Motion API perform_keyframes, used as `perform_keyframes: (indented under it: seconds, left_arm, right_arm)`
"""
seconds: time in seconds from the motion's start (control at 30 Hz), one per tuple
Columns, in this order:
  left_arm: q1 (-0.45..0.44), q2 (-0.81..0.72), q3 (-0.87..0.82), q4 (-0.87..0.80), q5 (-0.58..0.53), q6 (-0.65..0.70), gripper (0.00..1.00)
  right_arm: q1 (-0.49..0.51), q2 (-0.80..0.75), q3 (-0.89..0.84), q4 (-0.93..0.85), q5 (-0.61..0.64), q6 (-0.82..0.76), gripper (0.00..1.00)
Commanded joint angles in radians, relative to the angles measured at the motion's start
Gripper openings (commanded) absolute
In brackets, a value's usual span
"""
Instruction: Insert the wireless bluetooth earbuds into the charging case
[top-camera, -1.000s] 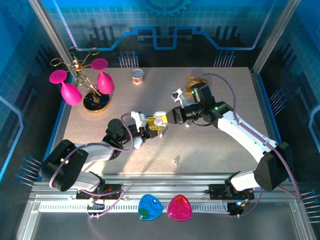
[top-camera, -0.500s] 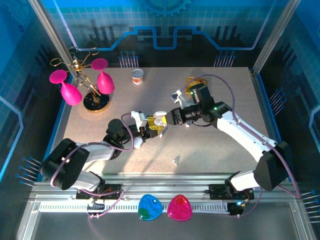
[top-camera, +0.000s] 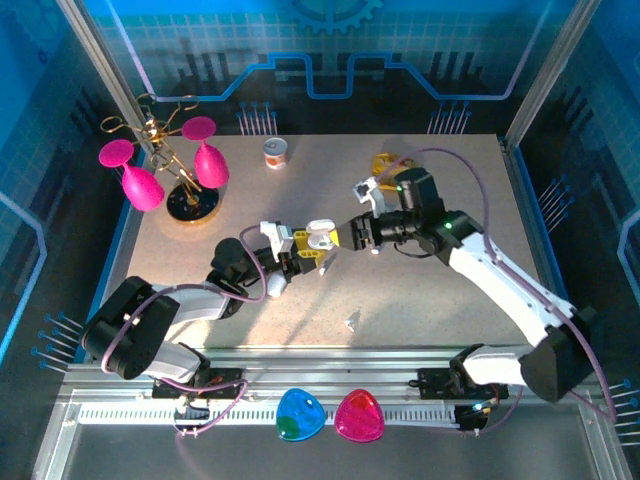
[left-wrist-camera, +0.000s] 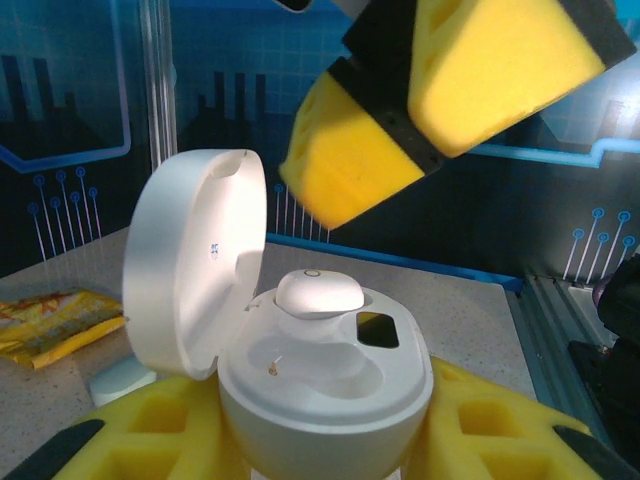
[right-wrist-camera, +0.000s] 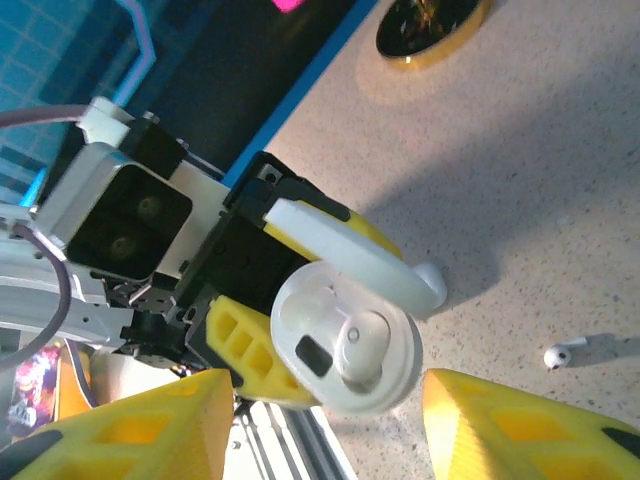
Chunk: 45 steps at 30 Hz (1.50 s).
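My left gripper (top-camera: 308, 250) is shut on a round white charging case (left-wrist-camera: 330, 395) and holds it up with its lid (left-wrist-camera: 195, 265) flipped open. One white earbud (left-wrist-camera: 318, 293) sits in the case's far socket, and the near socket is bare. In the right wrist view the same case (right-wrist-camera: 310, 330) faces the camera with that earbud (right-wrist-camera: 368, 345) in it. My right gripper (top-camera: 350, 235) hangs open just right of the case, its yellow fingers (left-wrist-camera: 450, 90) holding nothing. A second earbud (top-camera: 351, 321) lies loose on the table, the same earbud (right-wrist-camera: 565, 352) showing in the right wrist view.
Pink glasses on a gold stand (top-camera: 165, 165) occupy the back left. A small can (top-camera: 275, 152) and a yellow packet (top-camera: 385, 162) sit at the back. Blue (top-camera: 300, 415) and pink (top-camera: 359, 415) triangular pieces rest on the front rail.
My right gripper has drawn back a little to the right, away from the case. The left arm and the case have stayed put.
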<state>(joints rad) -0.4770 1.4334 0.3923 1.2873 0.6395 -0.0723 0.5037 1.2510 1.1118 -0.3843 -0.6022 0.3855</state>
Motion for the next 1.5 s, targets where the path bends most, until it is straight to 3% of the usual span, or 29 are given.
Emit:
perform_keyframes:
  seconds: [0.0, 0.17, 0.3, 0.37, 0.6, 0.9, 1.23, 1.47]
  left_arm:
    - [-0.003, -0.002, 0.004, 0.067, -0.015, 0.025, 0.22]
    - [-0.002, -0.014, 0.002, 0.052, -0.012, 0.035, 0.21]
    - [-0.002, -0.024, 0.001, 0.044, -0.01, 0.037, 0.21]
    - [-0.002, -0.027, -0.002, 0.035, -0.009, 0.038, 0.21]
    - [-0.003, -0.046, -0.01, 0.014, -0.009, 0.042, 0.21]
    - [-0.002, -0.056, -0.008, -0.005, -0.01, 0.06, 0.21]
    - [-0.003, -0.096, -0.033, -0.035, -0.018, 0.061, 0.21]
    - [-0.002, -0.089, -0.028, -0.039, -0.021, 0.068, 0.21]
  right_arm:
    - [-0.071, -0.077, -0.077, 0.1, 0.039, 0.037, 0.52]
    - [-0.175, -0.076, -0.187, 0.155, 0.178, 0.087, 0.52]
    - [-0.191, 0.056, -0.168, 0.054, 0.376, 0.078, 0.51]
    - [-0.191, 0.127, -0.161, 0.052, 0.406, 0.087, 0.52]
    - [-0.191, 0.344, -0.141, 0.125, 0.417, 0.127, 0.5]
    - [-0.192, 0.517, -0.067, 0.148, 0.412, 0.102, 0.51]
    - [-0.191, 0.637, 0.043, 0.09, 0.419, 0.008, 0.52]
    - [-0.171, 0.68, 0.096, 0.033, 0.35, -0.058, 0.48]
